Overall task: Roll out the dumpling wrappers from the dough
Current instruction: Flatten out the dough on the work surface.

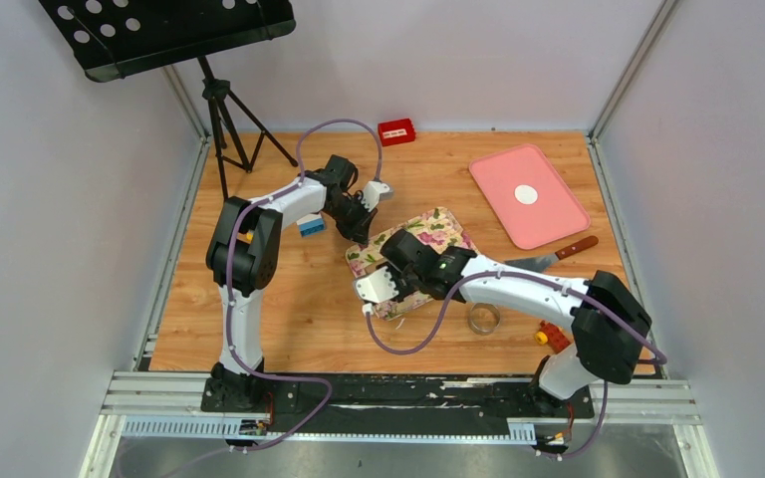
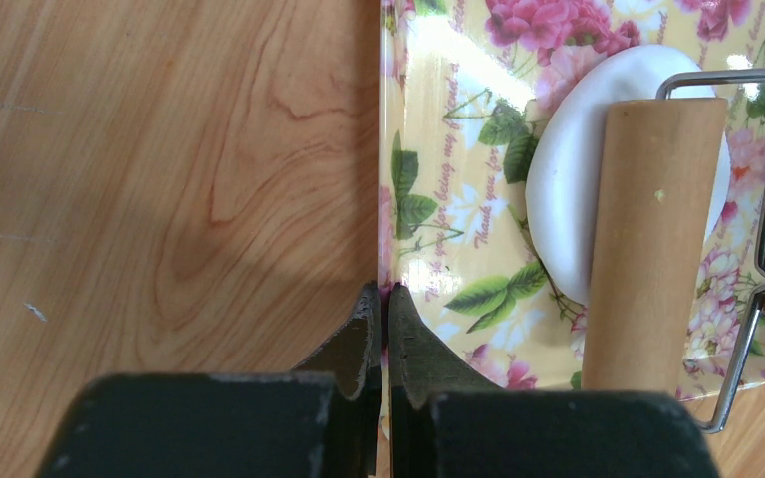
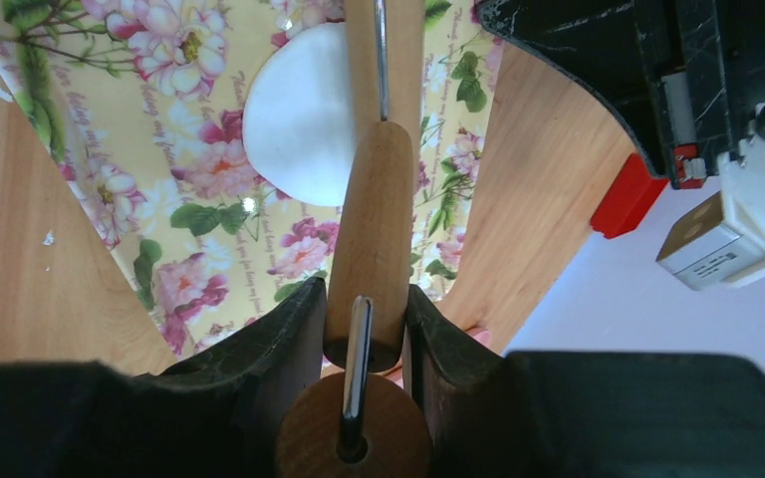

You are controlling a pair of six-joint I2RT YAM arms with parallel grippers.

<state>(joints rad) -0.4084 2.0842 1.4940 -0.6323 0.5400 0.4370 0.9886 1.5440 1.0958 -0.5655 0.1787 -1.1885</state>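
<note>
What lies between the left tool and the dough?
Only bare floral mat; the left tool, shut at the mat's edge, stands apart from the dough. Left wrist view shows it.

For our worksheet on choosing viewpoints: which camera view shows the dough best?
Left wrist: the dough appears largest, its edge clear beside and above the rolling pin. Right wrist shows it smaller, partly behind the pin. Top external: the arms seem to hide it.

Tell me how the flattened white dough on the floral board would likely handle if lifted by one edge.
The dough looks flattened, soft and matte, so it would probably droop and stretch rather than stay flat. Pressed under the wooden roller on the glossy floral board, it may cling. It is flat, so unlikely to roll.
</note>
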